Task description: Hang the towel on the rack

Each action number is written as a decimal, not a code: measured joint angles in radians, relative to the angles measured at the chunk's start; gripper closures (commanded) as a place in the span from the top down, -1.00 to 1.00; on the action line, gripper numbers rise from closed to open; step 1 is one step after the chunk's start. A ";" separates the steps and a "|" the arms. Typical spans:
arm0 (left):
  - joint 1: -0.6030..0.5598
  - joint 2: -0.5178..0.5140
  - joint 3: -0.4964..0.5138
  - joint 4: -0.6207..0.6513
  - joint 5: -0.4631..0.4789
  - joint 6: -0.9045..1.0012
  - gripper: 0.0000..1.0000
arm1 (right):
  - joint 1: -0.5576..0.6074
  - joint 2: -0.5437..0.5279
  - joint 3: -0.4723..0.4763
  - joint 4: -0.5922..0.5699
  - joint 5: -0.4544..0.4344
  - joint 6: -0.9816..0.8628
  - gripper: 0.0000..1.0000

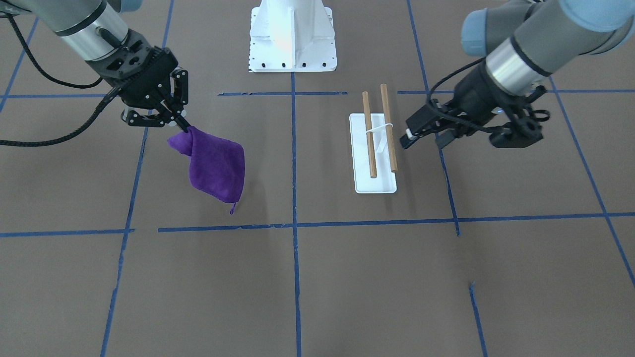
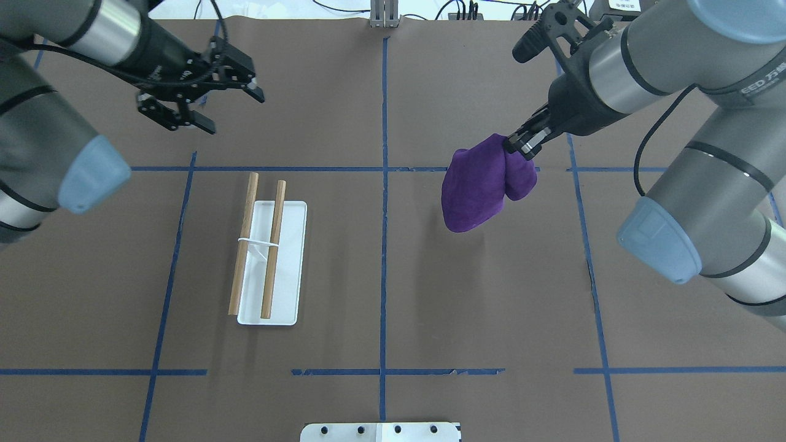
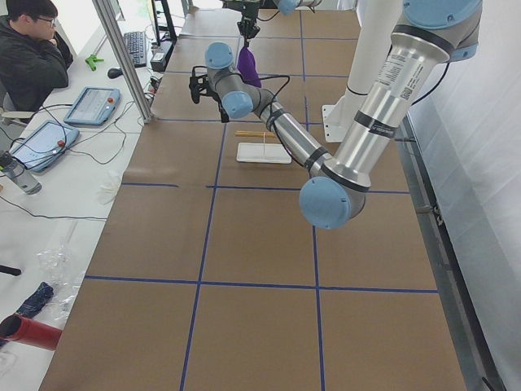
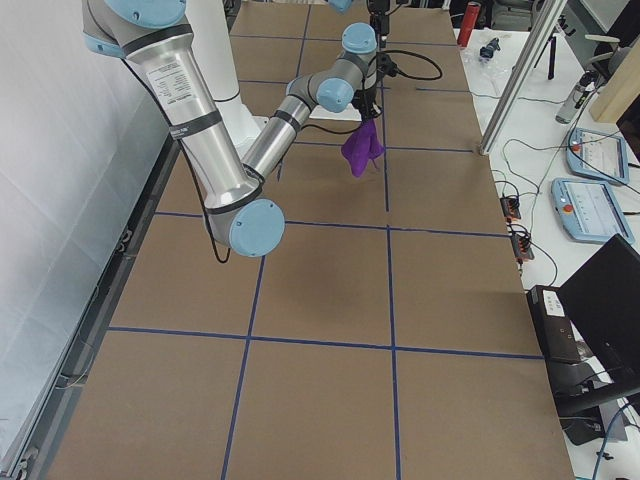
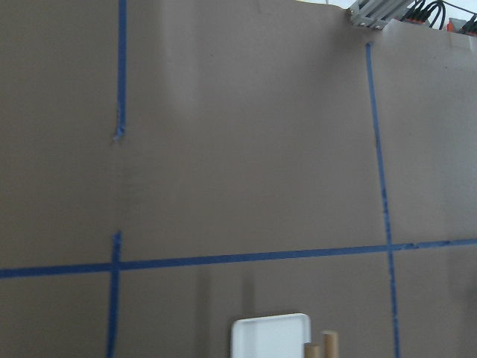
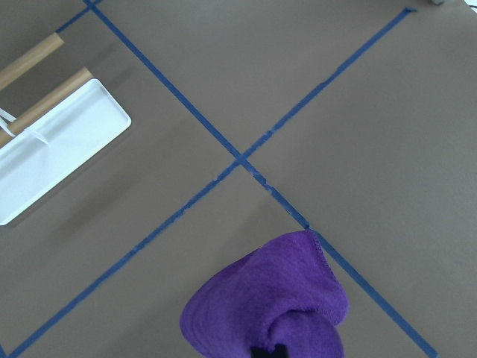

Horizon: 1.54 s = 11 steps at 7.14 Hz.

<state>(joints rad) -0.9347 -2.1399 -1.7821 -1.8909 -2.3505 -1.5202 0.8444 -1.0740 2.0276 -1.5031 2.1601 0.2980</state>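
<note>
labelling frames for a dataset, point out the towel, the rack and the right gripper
towel [image 2: 476,187], overhead view, middle of hanging cloth
rack [image 2: 291,270], overhead view, bare white base
right gripper [image 2: 521,143], overhead view, between its fingertips

The pinched corner of the towel [image 2: 479,187] is hidden inside the clamped right gripper [image 2: 521,144]. That gripper's own camera leaves its fingers out of frame. There the towel, just beneath the gripper, is cut by the lower edge. The rack [image 6: 67,142], off to the gripper's side, runs out past the left edge. The left gripper [image 2: 230,110] stays outside its own wrist view, where only a sliver of the rack peeks over the bottom edge. In each side view the far gripper is too small to judge.
</note>
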 measured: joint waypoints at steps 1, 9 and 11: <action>0.069 -0.059 0.029 -0.006 0.044 -0.133 0.88 | -0.044 0.036 0.006 0.001 -0.046 0.042 -1.00; 0.220 -0.197 0.182 -0.115 0.147 -0.468 0.22 | -0.131 0.160 0.014 0.002 -0.115 0.162 -1.00; 0.240 -0.197 0.179 -0.120 0.147 -0.472 -1.00 | -0.132 0.161 0.023 0.002 -0.115 0.163 -1.00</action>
<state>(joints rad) -0.6945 -2.3373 -1.6034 -2.0110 -2.2032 -1.9924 0.7124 -0.9130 2.0502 -1.5010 2.0448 0.4614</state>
